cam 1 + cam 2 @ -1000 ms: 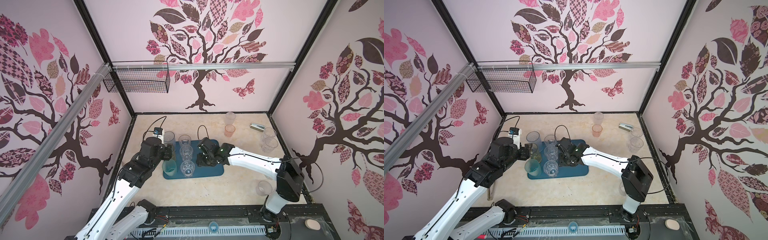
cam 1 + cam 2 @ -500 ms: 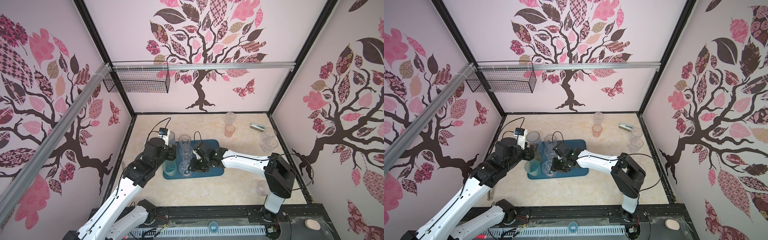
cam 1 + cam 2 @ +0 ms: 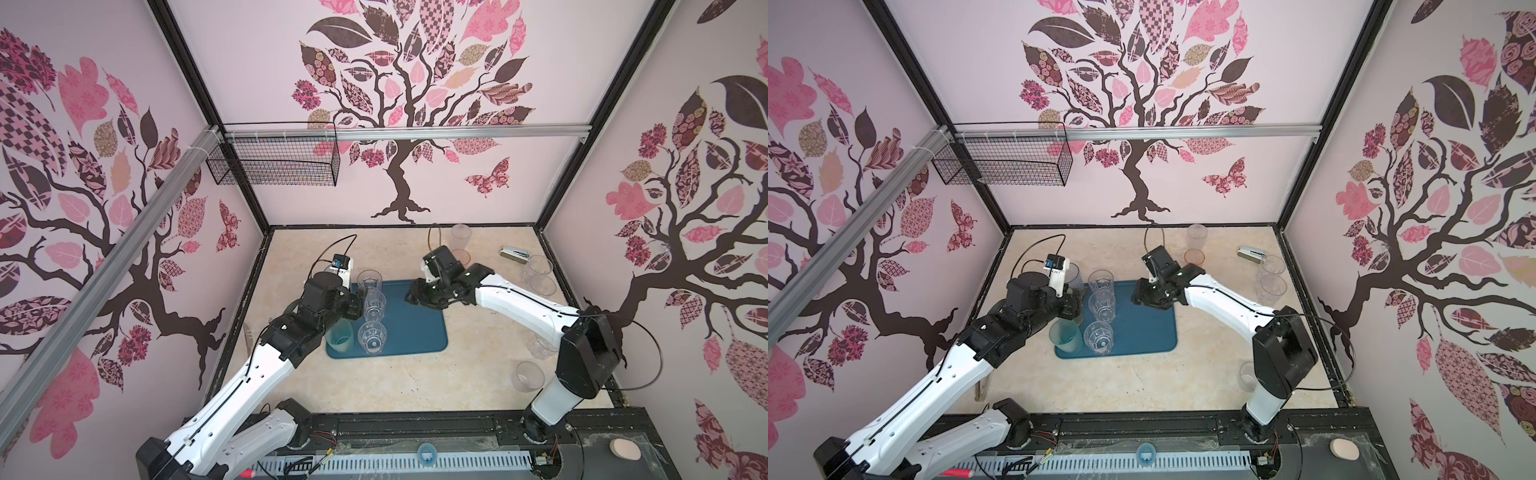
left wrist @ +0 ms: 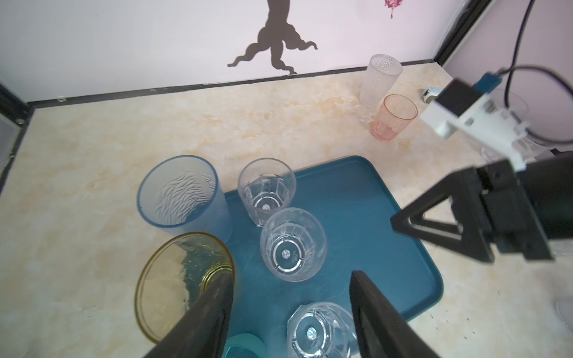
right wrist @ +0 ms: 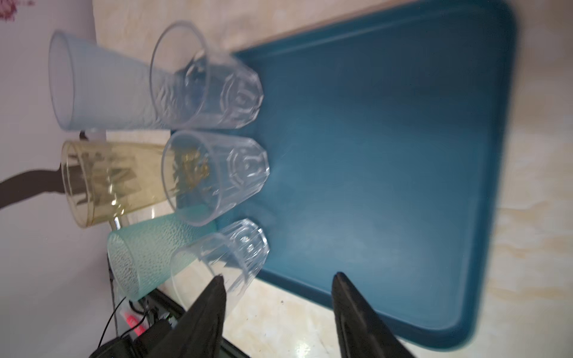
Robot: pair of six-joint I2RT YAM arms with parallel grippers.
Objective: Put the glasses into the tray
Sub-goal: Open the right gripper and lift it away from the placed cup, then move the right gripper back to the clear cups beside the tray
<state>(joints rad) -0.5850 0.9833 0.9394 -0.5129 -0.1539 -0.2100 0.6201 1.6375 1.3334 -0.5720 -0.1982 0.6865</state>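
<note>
Two white robot arms reach over a beige table [image 3: 374, 386], seen from overhead. The arm on the left is almost where it was half a second earlier. Its left gripper [image 4: 291, 276] hangs over the left part of the tray [image 3: 415, 332], jaws wide apart and holding nothing. One finger passes in front of the yellow glass [image 4: 173, 288]. The right gripper [image 3: 410, 295] has moved most. It was down beside the column of glasses left of centre. It has now drawn back up and to the right, over the tray's upper right part, jaws spread wide with nothing between them. At upper left in both top views a black wire basket [image 3: 274, 162] hangs from the rail on the back wall. Just left of centre lies the dark teal tray. In it stand three clear glasses [image 3: 375, 303], upright in a column along its left part, with a teal glass [image 3: 340, 336] at its lower left corner. The yellow glass stands at its left edge, and whether its foot is inside the rim cannot be told. A blue-grey glass [image 4: 176, 189] stands just beside the upper left corner. Right of centre, near the back wall, a frosted glass [image 3: 460, 233] and a pink glass [image 4: 393, 117] stand on the table. Further right come a small silver object [image 3: 514, 252], then two clear glasses [image 3: 542, 286]. At lower right stands another clear glass [image 3: 528, 376].
</note>
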